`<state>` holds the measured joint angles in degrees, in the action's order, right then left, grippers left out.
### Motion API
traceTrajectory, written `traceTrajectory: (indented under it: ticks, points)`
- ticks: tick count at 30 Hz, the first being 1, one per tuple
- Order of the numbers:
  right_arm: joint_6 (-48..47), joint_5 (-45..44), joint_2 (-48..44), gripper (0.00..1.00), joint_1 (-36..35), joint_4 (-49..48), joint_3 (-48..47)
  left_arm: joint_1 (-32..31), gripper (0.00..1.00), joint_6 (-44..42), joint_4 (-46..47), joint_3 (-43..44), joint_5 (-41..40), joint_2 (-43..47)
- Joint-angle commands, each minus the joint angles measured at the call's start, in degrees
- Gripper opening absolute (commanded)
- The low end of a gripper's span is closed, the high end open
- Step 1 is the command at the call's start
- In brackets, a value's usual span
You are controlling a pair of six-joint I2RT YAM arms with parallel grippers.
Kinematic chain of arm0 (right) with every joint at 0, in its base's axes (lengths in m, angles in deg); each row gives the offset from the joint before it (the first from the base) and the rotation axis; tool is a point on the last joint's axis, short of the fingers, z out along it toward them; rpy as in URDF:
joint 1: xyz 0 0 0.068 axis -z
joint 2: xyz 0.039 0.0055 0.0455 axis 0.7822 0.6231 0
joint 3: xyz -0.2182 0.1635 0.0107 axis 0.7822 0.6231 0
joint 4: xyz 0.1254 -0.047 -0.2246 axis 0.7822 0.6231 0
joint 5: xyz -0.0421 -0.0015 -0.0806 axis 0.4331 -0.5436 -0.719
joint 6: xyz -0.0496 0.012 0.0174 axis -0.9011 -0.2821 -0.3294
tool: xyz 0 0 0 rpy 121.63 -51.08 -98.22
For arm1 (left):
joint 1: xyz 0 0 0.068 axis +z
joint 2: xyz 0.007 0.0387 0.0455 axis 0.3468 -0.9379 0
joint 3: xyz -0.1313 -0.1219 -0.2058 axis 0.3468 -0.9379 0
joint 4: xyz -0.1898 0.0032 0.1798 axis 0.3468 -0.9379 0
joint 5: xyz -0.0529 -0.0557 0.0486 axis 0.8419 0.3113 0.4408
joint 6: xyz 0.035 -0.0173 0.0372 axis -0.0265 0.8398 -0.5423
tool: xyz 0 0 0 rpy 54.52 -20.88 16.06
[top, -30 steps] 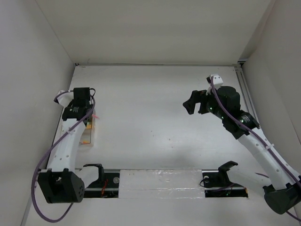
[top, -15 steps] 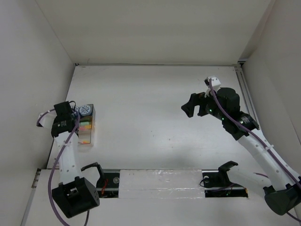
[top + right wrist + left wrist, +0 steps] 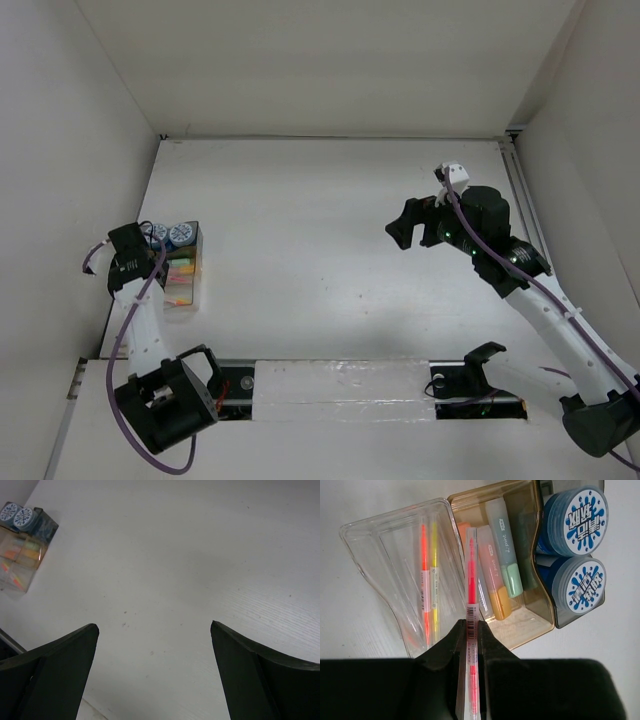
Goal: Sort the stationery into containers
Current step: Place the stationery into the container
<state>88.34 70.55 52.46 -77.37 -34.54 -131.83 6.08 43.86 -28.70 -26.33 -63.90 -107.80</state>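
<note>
The container is a divided tray (image 3: 395, 526) at the table's left edge (image 3: 186, 290). Its clear compartment holds an orange-red pen (image 3: 424, 575) and a yellow pen (image 3: 434, 580). The tan one holds an orange highlighter (image 3: 492, 575) and a green highlighter (image 3: 505, 545). Two blue-and-white cylinders (image 3: 584, 515) (image 3: 580, 587) fill the dark end. My left gripper (image 3: 470, 625) is shut on a pink pen (image 3: 471, 575), whose tip reaches over the tray. My right gripper (image 3: 155, 627) stands wide open with nothing in it, above bare table at the right (image 3: 403, 222).
The left wall (image 3: 70, 200) is close beside the left arm (image 3: 135, 300). A metal rail (image 3: 340, 385) with taped sheeting runs along the near edge. The right wrist view shows the tray far off at its upper left (image 3: 22, 545).
The left arm has swung from over the tray to its left side, uncovering the tray and cylinders in the top view. The right arm barely moved.
</note>
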Motion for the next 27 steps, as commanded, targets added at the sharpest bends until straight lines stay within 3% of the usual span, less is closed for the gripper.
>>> traceTrajectory:
  ticks: [1,9,15,27]
  points:
    - [-0.9,-0.1,-0.6,1.00,0.2,-3.7,-0.9,0.3,0.00,-0.1,0.1,-0.2,0.3,-0.1]
    - [-0.9,-0.1,-0.6,1.00,0.2,-3.7,-0.9,0.3,0.00,-0.1,-3.8,3.4,-0.4,-0.1]
    - [-0.9,0.5,-2.5,1.00,0.2,-4.3,-0.9,2.0,0.00,-1.6,-6.1,4.7,3.3,-1.5]
    - [-0.9,3.6,-5.2,1.00,0.2,-5.9,0.3,2.5,0.00,4.7,-12.6,6.0,-2.9,-1.2]
